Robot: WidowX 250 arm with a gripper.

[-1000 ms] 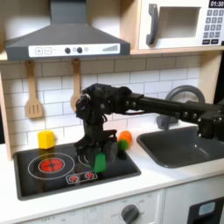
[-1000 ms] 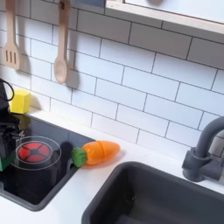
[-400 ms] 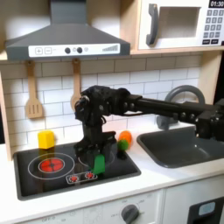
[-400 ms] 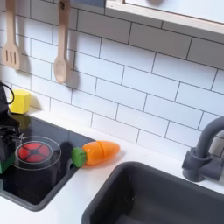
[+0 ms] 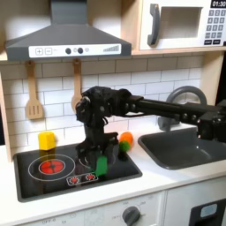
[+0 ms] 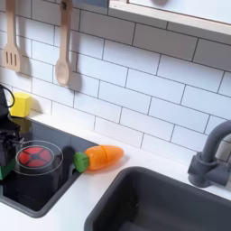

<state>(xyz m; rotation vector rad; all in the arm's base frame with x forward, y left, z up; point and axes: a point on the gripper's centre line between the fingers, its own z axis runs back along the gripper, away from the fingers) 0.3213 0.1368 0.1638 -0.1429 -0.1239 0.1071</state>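
- I take the black toy stovetop [image 5: 53, 172] as my landmark; it lies on the white table [image 5: 168, 177] of the play kitchen.
- In the first exterior view my arm reaches in from the first exterior view's right and bends down over the stovetop's right half.
- The pincer [image 5: 95, 159] points down at the stovetop, over its right burner in the first exterior view.
- A small green block [image 5: 101, 165] stands on the stovetop right at the pincer's tips. I cannot tell whether the fingers are touching it or closed on it, nor how far apart they stand; the dark arm hides that.
- An orange toy carrot [image 6: 101, 157] with a green top lies on the table just off the stovetop's right edge in both exterior views, apart from the pincer.
- A yellow block [image 5: 46, 139] sits behind the stovetop's back left, against the tiled wall.
- Two wooden utensils, a spatula [image 5: 33, 93] and a spoon [image 6: 62, 56], hang on the wall above the stovetop.
- The dark sink [image 5: 181, 146] with its grey faucet [image 6: 212, 158] lies well to the stovetop's right in the first exterior view.
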